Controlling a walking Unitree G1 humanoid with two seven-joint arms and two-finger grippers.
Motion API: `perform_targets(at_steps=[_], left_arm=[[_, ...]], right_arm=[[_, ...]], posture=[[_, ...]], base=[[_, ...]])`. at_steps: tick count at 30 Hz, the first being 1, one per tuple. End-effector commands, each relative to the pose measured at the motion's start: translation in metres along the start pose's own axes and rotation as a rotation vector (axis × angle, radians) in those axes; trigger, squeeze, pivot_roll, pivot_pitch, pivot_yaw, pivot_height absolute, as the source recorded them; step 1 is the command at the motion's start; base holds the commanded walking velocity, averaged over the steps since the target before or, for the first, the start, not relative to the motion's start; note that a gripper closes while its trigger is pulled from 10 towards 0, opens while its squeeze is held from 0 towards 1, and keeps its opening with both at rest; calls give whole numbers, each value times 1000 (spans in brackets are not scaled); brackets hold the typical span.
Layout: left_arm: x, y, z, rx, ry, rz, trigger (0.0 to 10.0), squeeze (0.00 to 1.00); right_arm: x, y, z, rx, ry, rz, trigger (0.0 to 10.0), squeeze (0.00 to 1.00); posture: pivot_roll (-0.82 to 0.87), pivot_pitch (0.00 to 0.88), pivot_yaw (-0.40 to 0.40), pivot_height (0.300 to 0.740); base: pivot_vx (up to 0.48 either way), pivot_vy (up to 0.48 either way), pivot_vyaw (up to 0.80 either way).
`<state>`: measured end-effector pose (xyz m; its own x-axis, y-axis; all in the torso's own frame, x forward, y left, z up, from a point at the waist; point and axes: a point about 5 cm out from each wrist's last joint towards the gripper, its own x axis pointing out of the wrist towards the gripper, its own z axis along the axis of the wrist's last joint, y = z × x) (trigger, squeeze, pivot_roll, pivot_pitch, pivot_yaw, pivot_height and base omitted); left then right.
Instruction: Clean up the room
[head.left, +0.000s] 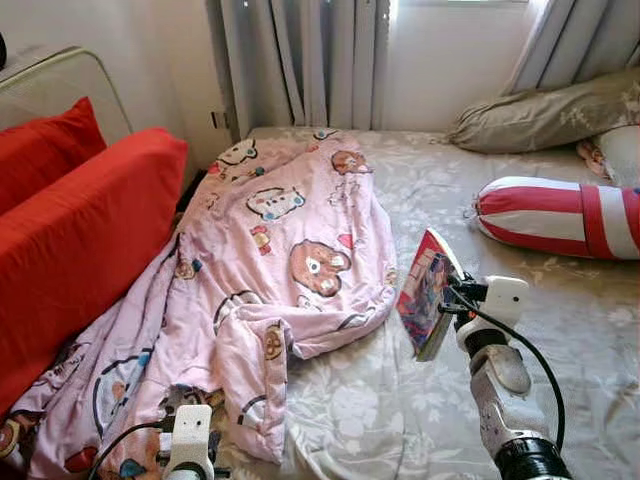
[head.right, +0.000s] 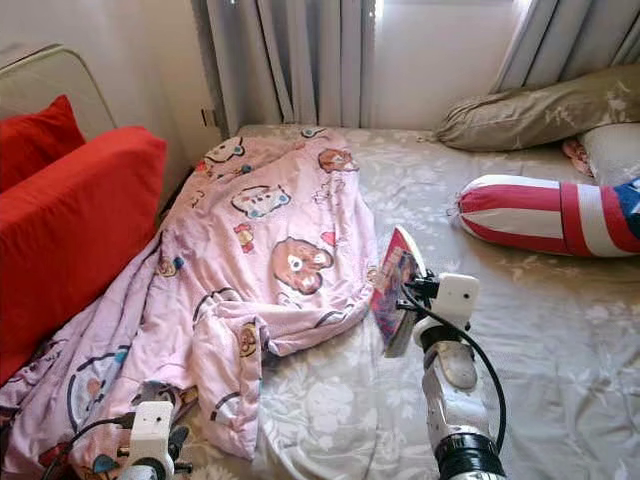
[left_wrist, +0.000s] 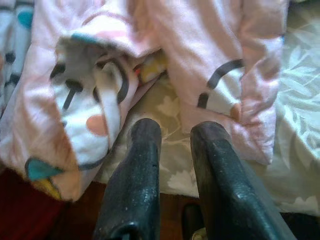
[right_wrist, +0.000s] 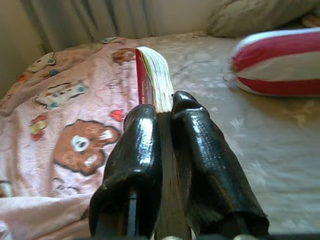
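A book (head.left: 430, 290) with a colourful cover is held upright above the bed, page edges up, and my right gripper (right_wrist: 162, 107) is shut on its near edge. Just to its left lies a crumpled pink cartoon-print blanket (head.left: 280, 230), spread across the left half of the grey floral sheet (head.left: 420, 400) and hanging over the near left edge. My left gripper (left_wrist: 175, 130) hangs low by the bed's near edge, pointing at a folded corner of the blanket (left_wrist: 100, 90). Its fingers stand a little apart with nothing between them.
Red cushions (head.left: 80, 220) stand close along the bed's left side. A red-and-white striped bolster (head.left: 560, 215) and a grey pillow (head.left: 550, 115) lie at the far right. Grey curtains (head.left: 300, 60) hang behind the bed's head.
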<state>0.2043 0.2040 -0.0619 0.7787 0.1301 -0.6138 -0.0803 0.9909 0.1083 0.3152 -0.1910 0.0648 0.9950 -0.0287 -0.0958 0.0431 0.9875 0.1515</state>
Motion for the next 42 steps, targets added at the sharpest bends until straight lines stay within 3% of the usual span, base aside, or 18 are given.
perform_targets(at_steps=[1,14,27,42], left_arm=[[0,1,-1,13,7,2,10000,0],[0,1,-1,16,5,3,10000,0],[-1,-1,-2,19,6,-4,10000,0],[-1,-2,-2,15,3,-3,10000,0]], right_arm=[[4,1,10,5,-40,8,10000,0],[3,3,10,5,-43,23,10000,0],[2,5,5,8,-16,40,10000,0],[1,9,3,7,-15,67,10000,0]], posture=[[45,0,17,740],[44,0,19,740],[38,0,22,740],[37,0,21,740]], base=[[0,0,-694],[0,0,-571],[0,-295,0],[0,-252,-470]])
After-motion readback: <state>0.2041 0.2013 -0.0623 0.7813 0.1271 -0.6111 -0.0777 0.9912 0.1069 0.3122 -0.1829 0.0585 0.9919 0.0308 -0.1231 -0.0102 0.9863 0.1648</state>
